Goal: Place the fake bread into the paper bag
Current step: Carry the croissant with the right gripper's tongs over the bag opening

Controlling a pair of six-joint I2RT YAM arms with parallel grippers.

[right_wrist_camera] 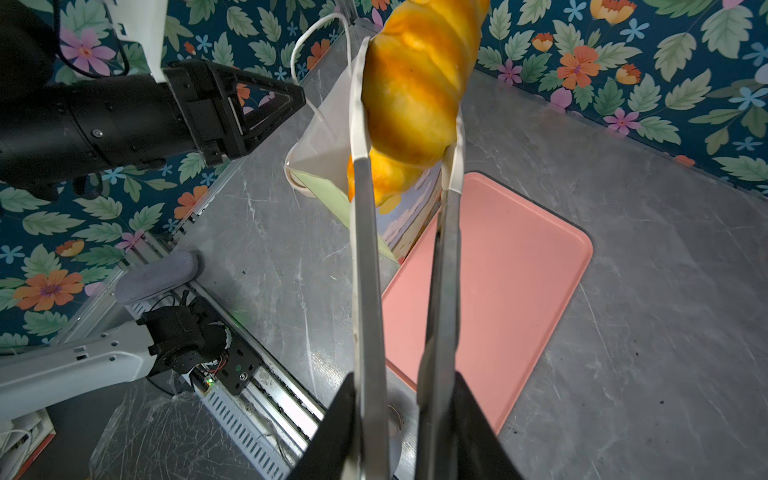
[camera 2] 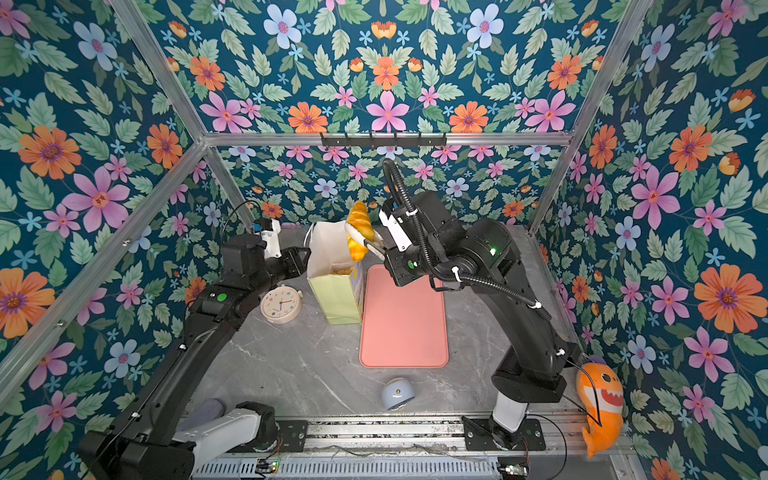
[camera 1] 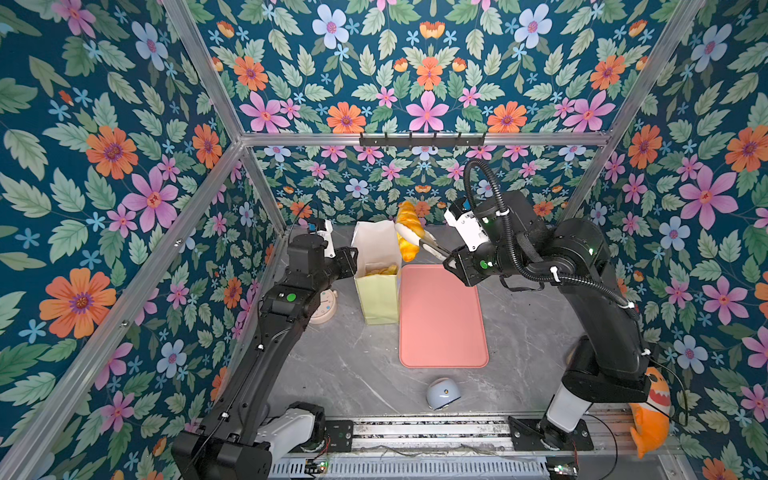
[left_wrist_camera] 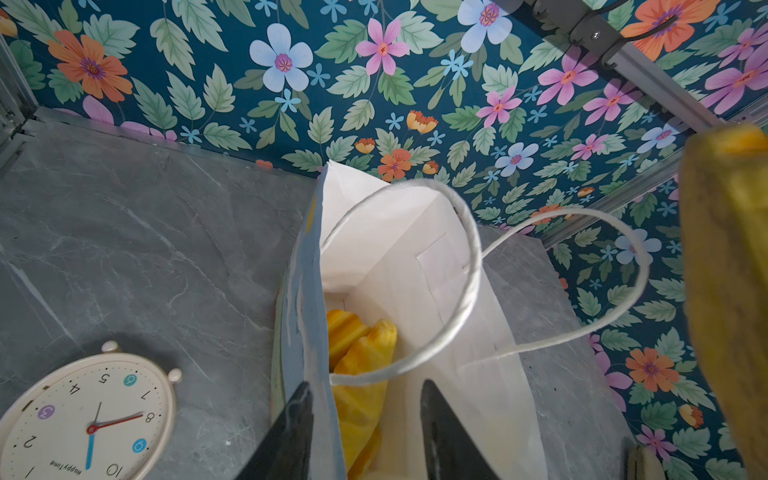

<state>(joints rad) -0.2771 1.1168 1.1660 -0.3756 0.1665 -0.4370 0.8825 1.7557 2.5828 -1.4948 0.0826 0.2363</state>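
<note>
Your right gripper (right_wrist_camera: 405, 378) is closed on a pair of metal tongs (right_wrist_camera: 365, 249). Their white tips pinch a ridged piece of fake bread (camera 1: 406, 232) in the air at the rim of the paper bag (camera 1: 376, 299). The bag stands upright and open toward the far edge of the desk (camera 1: 353, 365), just beside the left side of a pink tray (camera 1: 442, 324). Golden pastries (left_wrist_camera: 361, 374) lie at its bottom. Your left gripper (left_wrist_camera: 368, 386) has its jaws apart, beside the bag's left rim, both fingers outside. A clock (camera 2: 280, 305) lies flat to the bag's left.
</note>
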